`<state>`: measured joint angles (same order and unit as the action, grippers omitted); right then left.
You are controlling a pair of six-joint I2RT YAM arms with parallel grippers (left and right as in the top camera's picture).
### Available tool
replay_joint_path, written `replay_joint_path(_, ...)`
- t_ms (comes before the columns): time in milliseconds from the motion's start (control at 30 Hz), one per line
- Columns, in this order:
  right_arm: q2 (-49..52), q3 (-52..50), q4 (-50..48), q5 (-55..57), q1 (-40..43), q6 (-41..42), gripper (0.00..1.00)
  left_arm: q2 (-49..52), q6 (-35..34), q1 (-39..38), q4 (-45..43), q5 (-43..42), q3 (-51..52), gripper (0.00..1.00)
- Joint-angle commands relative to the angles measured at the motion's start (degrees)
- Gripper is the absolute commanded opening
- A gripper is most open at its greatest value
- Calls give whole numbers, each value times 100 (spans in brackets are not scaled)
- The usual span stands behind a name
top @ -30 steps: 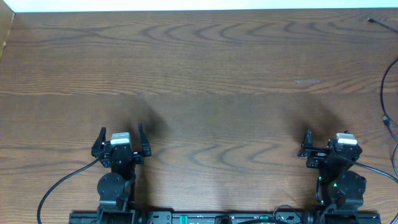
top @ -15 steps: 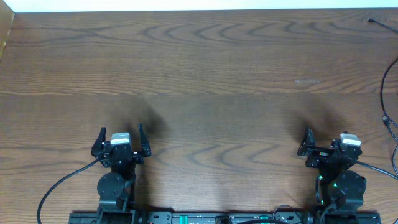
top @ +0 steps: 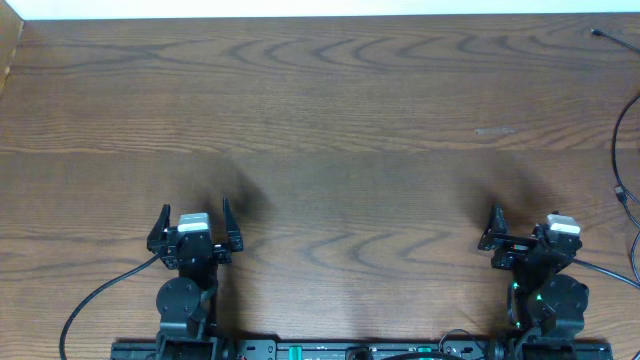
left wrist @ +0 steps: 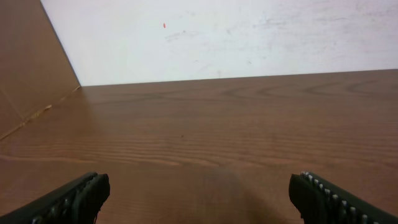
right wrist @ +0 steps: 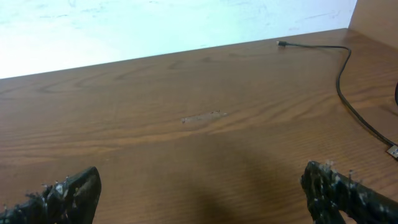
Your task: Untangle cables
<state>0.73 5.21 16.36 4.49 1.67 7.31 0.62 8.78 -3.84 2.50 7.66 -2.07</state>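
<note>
Both arms (top: 183, 296) are black, with white wrist blocks (top: 193, 219) and ridged claw fingers (left wrist: 323, 196).

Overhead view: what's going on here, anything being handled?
Nothing is held. The left gripper and right gripper sit open at the near edge of the table, both empty. One thin black cable lies loose along the table's right edge, apart from both arms. No tangled bundle shows in any view.

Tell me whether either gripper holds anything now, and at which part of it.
Nothing is held. The left gripper and the right gripper are both open, with only the table showing between the jaws.
</note>
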Motion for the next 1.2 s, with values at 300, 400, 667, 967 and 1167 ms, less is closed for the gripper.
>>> replay_joint_path(300, -44, -26, -13, -13, -22, -483, 99, -39, -94, 24, 92, 31, 184, 98)
replay_joint_path(400, -44, -26, -11, -59, -22, -479, 99, -39, -94, 24, 92, 31, 184, 98)
replay_joint_path(667, -44, -26, -26, -52, -22, -481, 99, -39, -94, 24, 92, 31, 184, 98)
replay_joint_path(967, -42, -26, -26, -52, -22, -481, 99, -37, -94, 24, 90, 31, 184, 98)
replay_joint_path(1167, -42, -26, -26, -52, -22, -481, 99, -33, -94, 24, 90, 31, 184, 98)
